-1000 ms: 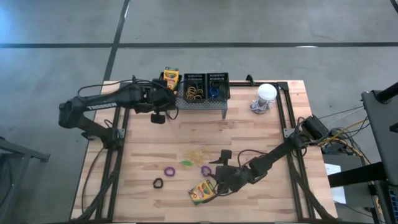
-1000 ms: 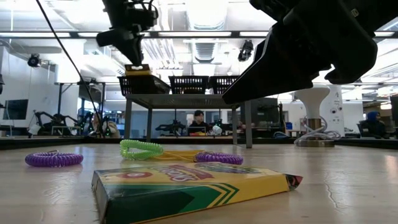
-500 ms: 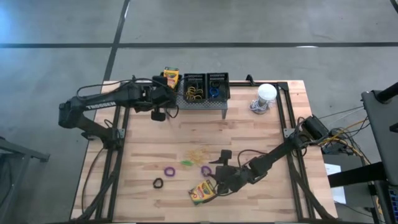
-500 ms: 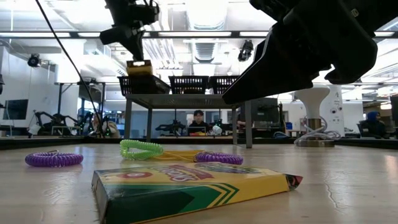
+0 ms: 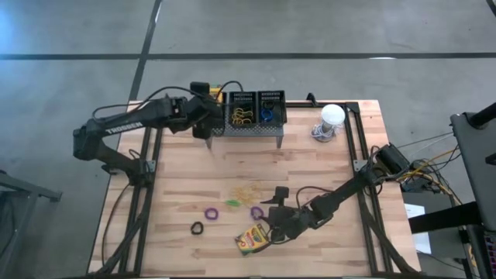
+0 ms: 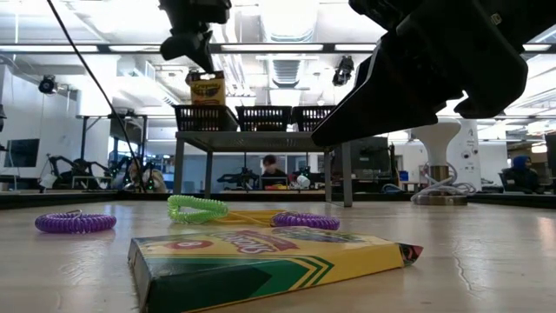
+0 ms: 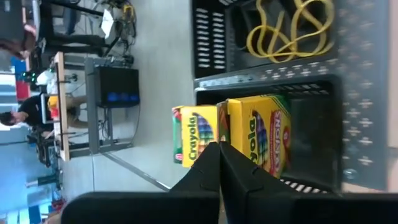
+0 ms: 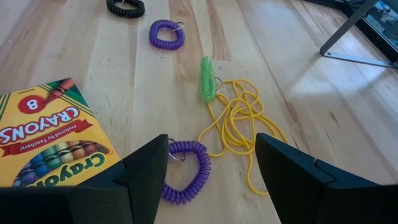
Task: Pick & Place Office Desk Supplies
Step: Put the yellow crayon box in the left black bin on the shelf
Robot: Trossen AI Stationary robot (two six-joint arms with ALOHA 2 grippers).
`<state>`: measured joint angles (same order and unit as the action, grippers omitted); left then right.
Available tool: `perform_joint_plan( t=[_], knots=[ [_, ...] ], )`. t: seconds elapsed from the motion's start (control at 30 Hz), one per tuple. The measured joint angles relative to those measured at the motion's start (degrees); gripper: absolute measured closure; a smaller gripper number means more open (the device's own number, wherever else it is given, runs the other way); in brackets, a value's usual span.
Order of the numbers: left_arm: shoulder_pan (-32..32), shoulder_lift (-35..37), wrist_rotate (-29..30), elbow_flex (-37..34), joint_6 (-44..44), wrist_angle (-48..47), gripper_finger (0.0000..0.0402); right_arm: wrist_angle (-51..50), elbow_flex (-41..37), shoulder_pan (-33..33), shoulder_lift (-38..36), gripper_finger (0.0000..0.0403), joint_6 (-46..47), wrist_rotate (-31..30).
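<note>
Yellow crayon boxes (image 7: 249,140): three; purple loops (image 8: 166,33): two.

Table (image 5: 310,167): pale wood planks, visible grain, faint sheen in the low view. Crayon box (image 8: 46,140) lying on it: printed cardboard, glossy. Two more crayon boxes (image 7: 249,134), same shiny printed card, in a bin (image 7: 354,118) of matt black slotted plastic. Purple loop (image 8: 184,171): coiled plastic, ridged; green loop (image 8: 206,79) at its 12 o'clock, same coil. Yellow bands (image 8: 239,134): thin, smooth, rubbery. Stand (image 6: 261,139): grey perforated metal, matt. Right gripper (image 8: 211,171): matt black plastic fingers.
</note>
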<state>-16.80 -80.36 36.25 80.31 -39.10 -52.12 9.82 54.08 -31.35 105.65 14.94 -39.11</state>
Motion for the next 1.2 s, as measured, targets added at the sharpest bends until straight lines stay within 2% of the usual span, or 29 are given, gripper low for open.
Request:
perform_joint_plan(
  t=[0.43, 0.63, 0.87, 1.0, 1.2],
  knots=[
    [-5.49, 0.00, -0.42, -0.03, -1.44, 2.81, 0.0401, -0.04, 0.00, 0.00, 0.00, 0.0165, 0.05, 0.00],
    [-7.55, -0.04, -4.47, -0.07, -2.50, 3.73, 0.0401, -0.06, 0.00, 0.00, 0.00, 0.0165, 0.02, 0.00],
    [-10.34, -0.04, -4.71, -0.09, -2.89, 7.90, 0.0400, -0.09, 0.00, 0.00, 0.00, 0.0165, -0.09, 0.00],
    [-11.71, -0.04, -8.64, -0.09, -3.39, 9.28, 0.0398, -0.09, 0.00, 0.00, 0.00, 0.0165, -0.06, 0.00],
    [-12.17, -0.04, -10.12, -2.10, -10.07, 9.08, 0.0398, -0.09, 0.00, 0.00, 0.00, 0.0165, -0.11, 0.00]
  ],
)
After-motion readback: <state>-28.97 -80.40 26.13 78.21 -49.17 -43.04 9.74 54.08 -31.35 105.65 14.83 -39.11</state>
